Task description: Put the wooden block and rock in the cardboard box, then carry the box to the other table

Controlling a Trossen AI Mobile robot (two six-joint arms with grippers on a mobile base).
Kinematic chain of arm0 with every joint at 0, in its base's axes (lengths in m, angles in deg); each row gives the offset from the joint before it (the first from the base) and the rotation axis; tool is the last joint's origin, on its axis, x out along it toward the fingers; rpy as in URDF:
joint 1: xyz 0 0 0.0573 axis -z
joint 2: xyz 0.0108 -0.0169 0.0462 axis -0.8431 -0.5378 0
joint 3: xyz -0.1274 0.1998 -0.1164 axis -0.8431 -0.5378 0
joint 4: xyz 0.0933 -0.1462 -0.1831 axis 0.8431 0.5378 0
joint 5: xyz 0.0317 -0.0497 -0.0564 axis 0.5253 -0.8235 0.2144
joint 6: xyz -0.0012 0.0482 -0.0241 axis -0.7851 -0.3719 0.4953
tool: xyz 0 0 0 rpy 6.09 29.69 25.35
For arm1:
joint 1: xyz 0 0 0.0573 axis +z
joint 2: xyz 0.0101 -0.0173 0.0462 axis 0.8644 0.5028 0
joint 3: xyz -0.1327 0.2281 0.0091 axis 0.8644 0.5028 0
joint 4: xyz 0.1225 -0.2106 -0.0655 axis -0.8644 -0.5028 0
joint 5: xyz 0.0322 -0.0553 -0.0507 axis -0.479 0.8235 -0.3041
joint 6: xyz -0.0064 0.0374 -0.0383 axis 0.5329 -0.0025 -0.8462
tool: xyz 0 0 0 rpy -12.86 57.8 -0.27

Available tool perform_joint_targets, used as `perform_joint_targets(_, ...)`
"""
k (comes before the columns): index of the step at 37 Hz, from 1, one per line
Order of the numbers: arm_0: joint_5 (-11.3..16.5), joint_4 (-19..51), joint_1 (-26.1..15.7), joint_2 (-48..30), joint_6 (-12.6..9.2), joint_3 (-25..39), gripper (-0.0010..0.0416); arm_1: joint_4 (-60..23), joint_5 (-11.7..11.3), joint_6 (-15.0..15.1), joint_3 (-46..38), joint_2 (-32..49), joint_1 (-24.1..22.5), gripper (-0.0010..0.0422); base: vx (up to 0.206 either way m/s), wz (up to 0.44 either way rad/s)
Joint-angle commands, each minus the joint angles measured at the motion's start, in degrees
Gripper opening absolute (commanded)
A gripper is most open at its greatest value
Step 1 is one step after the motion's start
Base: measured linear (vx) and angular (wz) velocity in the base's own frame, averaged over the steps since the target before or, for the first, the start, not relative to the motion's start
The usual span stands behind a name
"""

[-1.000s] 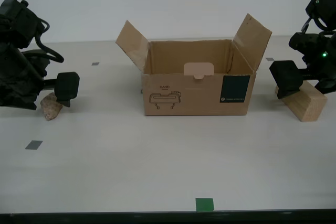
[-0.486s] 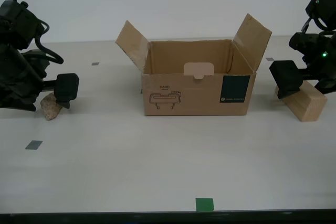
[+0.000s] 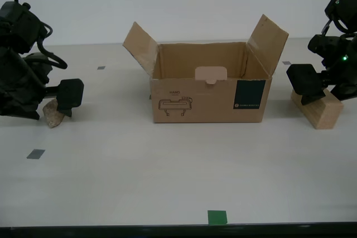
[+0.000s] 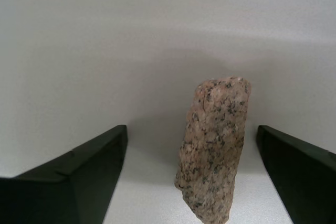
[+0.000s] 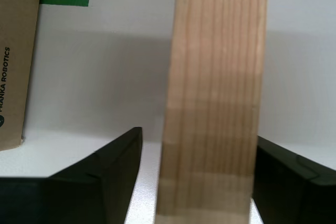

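The cardboard box [image 3: 209, 90] stands at the middle of the cream table [image 3: 167, 171] with all flaps folded outward, so its mouth is clear to receive from either side. Nothing is visible inside it.

My second gripper [image 4: 191, 182] is low at the exterior view's left, with the rock [image 4: 214, 148] between its jaws. The jaws stand open; a gap shows on both sides of the stone, the wider one on one side, so I judge it straddled but not gripped. The rock rests on the table, well left of the box.

My first gripper [image 5: 197, 177] is at the exterior view's right, astride the wooden block [image 5: 212, 103]. One jaw is at or very near the wood, and the other stands clear with table showing between; I judge no grip made. The block [image 3: 321, 111] sits on the table just right of the box.

Both arms are placed for simultaneous pickup. The cloth-draped table is not in view.
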State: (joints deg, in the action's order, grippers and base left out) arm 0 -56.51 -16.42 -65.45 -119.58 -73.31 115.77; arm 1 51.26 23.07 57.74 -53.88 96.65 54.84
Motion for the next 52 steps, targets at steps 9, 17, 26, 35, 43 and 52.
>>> perform_joint_targets(9,0.2,0.0,0.0,0.0,-0.4,0.0,0.01,-0.2,0.5,-0.3,0.0,0.0,0.0,0.0142,0.0,0.0)
perform_joint_targets(17,0.3,0.0,0.0,0.0,-0.6,0.0,0.0029,-0.3,0.8,-0.3,0.0,0.0,0.0,0.0014,0.0,0.0)
perform_joint_targets(26,0.4,0.0,0.0,0.1,-1.1,0.0,-0.0002,-1.4,1.5,-0.9,-0.7,0.0,0.0,0.0001,0.0,0.0)
perform_joint_targets(35,0.3,1.4,0.0,2.2,-2.2,0.1,-0.0001,-5.2,1.5,-0.6,-2.2,-1.3,0.0,-0.0001,0.0,0.0)
perform_joint_targets(43,0.3,5.3,0.0,7.6,-2.8,0.9,-0.0001,-9.8,2.0,-0.2,-4.7,-8.7,0.0,-0.0001,0.0,0.0)
perform_joint_targets(52,0.3,13.9,0.0,19.5,-3.7,5.7,-0.0001,-20.1,2.0,3.6,-11.4,-20.4,0.0,-0.0001,0.0,0.0)
